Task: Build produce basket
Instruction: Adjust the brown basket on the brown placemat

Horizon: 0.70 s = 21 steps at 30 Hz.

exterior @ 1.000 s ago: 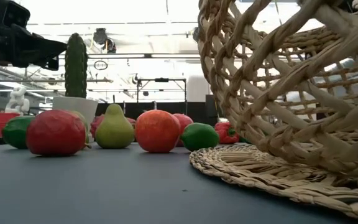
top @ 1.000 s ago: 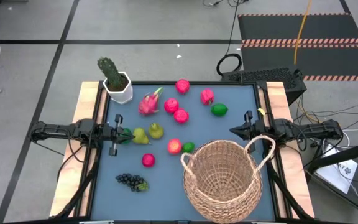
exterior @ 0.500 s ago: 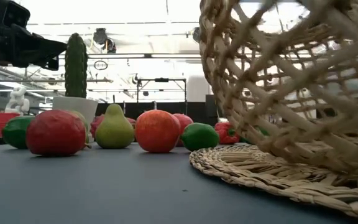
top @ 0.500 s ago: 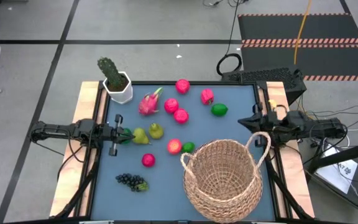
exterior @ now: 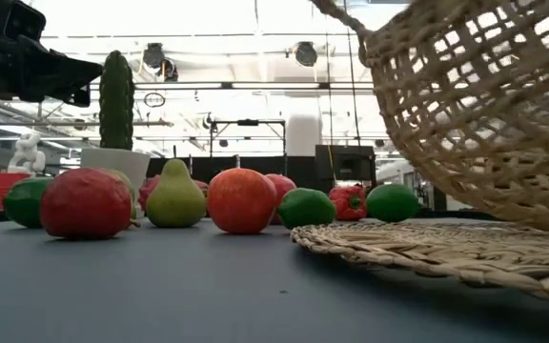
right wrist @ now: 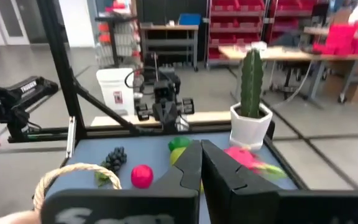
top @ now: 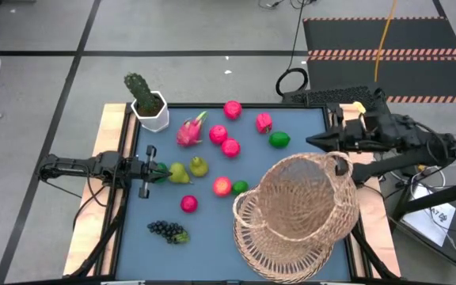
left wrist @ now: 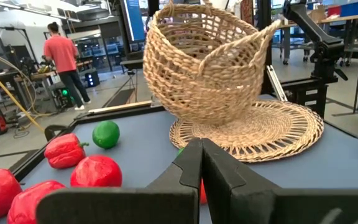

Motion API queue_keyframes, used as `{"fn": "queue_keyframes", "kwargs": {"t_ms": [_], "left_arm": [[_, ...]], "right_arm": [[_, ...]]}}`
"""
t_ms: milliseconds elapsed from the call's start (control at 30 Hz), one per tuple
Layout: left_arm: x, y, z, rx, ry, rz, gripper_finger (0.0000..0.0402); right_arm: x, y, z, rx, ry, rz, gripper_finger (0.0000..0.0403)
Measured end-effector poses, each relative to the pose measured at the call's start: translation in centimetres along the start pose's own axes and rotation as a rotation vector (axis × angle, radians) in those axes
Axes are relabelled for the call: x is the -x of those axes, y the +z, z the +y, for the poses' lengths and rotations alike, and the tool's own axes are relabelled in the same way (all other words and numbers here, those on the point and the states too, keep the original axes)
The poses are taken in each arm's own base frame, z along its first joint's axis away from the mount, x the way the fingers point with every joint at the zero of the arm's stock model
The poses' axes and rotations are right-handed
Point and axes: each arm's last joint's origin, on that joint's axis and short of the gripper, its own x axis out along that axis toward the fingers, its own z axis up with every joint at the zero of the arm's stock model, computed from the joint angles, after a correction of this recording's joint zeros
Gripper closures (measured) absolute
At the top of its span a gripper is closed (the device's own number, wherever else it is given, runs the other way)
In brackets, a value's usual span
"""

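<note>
The basket (top: pixel 305 202) is lifted and tipped toward the table's middle, hanging directly below and inward of the right gripper (top: pixel 332 158), whose claws are clenched on nothing, the arched handle (top: pixel 340 165) hooked over the gripper behind the tips. Under the raised basket, a flat round woven mat (top: pixel 279 245) lies on the blue table (top: pixel 212 237); in the low view the basket's wall (exterior: pixel 484 105) hangs clear above the mat (exterior: pixel 446 252).

The left gripper (top: pixel 153 169) waits at the table's left edge, claws clenched on nothing, level with the table's middle. Just in front of its tips lie a green lime (top: pixel 161 172) and two yellow-green pears (top: pixel 179 172) (top: pixel 199 166). Beyond these, toward the right gripper, sit a red-orange apple (top: pixel 222 186) and a second lime (top: pixel 240 188), touching each other and close to the mat's rim.

Toward the far edge from the left gripper stand the pink dragon fruit (top: pixel 190 131), four red-pink fruits (top: pixel 218 134) (top: pixel 229 147) (top: pixel 233 109) (top: pixel 264 122) and a third lime (top: pixel 279 140), the last nearest the right gripper. Toward the near edge lie a small pink apple (top: pixel 188 203) and a dark grape bunch (top: pixel 168 231).

A potted cactus (top: pixel 145 99) stands at the far-left corner.
</note>
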Motion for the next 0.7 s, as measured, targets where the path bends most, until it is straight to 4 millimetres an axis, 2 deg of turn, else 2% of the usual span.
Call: {"fn": "queue_keyframes", "kwargs": {"t_ms": [200,533,700], "left_arm": [[0.0,0.0,0.0,0.000,0.000,0.001,0.0392],[0.0,0.0,0.0,0.000,0.000,0.001,0.0392],[0.0,0.0,0.0,0.013,0.000,-0.004,0.0392]], "right_arm": [[-1.3,-0.1,0.2,-0.009,-0.005,0.037,0.0403],[-2.7,-3.2,0.3,-0.121,-0.019,0.134,0.0403],[-3.2,-1.8,0.6,-0.146,0.014,-0.019,0.0403]]}}
